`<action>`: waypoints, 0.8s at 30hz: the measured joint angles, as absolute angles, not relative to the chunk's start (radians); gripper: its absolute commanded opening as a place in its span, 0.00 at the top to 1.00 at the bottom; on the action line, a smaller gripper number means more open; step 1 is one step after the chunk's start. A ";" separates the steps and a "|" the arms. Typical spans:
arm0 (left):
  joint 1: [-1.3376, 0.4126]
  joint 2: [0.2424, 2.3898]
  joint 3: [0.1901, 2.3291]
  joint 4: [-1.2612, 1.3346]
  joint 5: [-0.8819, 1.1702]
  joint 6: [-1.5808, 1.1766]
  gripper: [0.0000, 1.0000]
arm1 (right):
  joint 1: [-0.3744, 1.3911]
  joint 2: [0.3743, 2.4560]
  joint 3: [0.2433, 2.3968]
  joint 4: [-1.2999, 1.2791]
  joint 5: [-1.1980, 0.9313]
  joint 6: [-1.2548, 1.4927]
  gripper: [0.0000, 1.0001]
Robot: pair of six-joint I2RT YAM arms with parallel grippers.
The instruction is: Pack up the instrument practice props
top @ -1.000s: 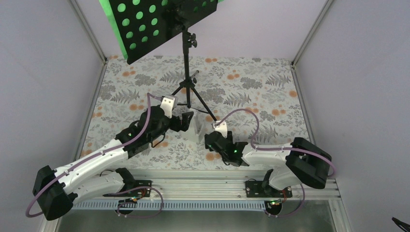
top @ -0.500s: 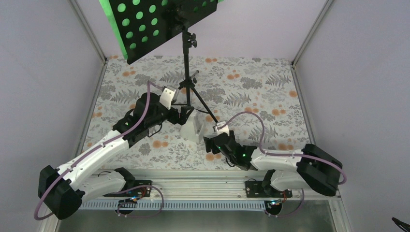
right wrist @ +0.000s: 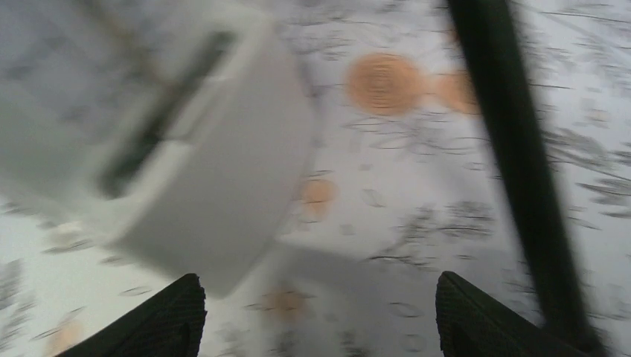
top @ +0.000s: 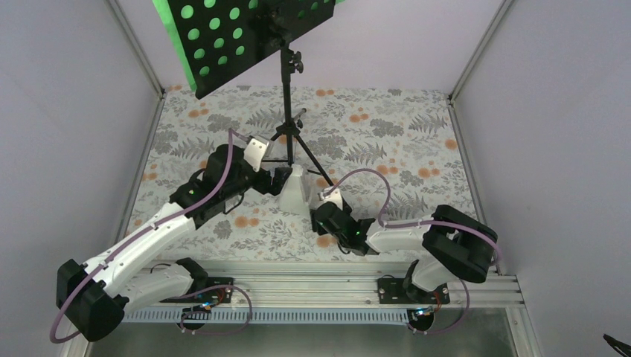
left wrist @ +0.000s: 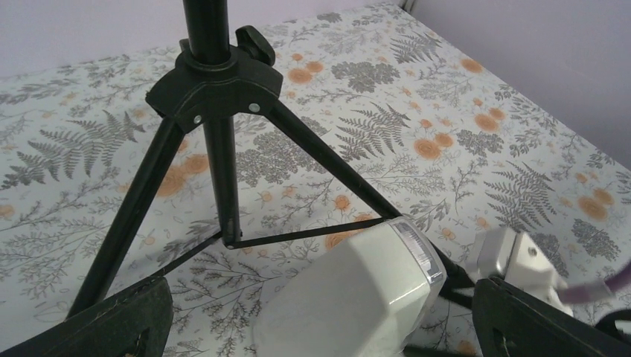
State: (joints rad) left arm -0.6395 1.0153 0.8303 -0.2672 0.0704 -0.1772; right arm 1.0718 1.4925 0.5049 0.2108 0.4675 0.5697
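Beside the near leg of the black tripod music stand [left wrist: 214,88], the small white pyramid-shaped metronome [left wrist: 350,297] stands below the spread fingers of my left claw [left wrist: 320,338]. Likely light, slick, tippy; I'd pinch its wide lower flanks. My right claw [right wrist: 320,320], blurred, seems spread.

Pale lilac walls [top: 67,111] are enclosing a fern-and-orange-flower patterned surface [top: 387,134], metal rails [top: 312,277] running along its near edge
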 measured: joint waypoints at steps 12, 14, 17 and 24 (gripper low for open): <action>-0.636 1.042 0.876 -0.279 0.171 -0.145 0.00 | 1.014 1.300 0.426 0.184 0.495 0.550 0.05; -0.629 1.075 0.901 -0.275 0.216 -0.141 0.00 | 1.023 1.253 0.382 0.227 0.458 0.520 0.01; -0.607 1.134 0.937 -0.258 0.297 -0.141 0.00 | 1.056 1.245 0.366 0.263 0.429 0.504 0.00; -0.591 1.318 1.009 -0.233 0.406 -0.143 0.00 | 1.117 1.377 0.397 0.345 0.398 0.562 0.00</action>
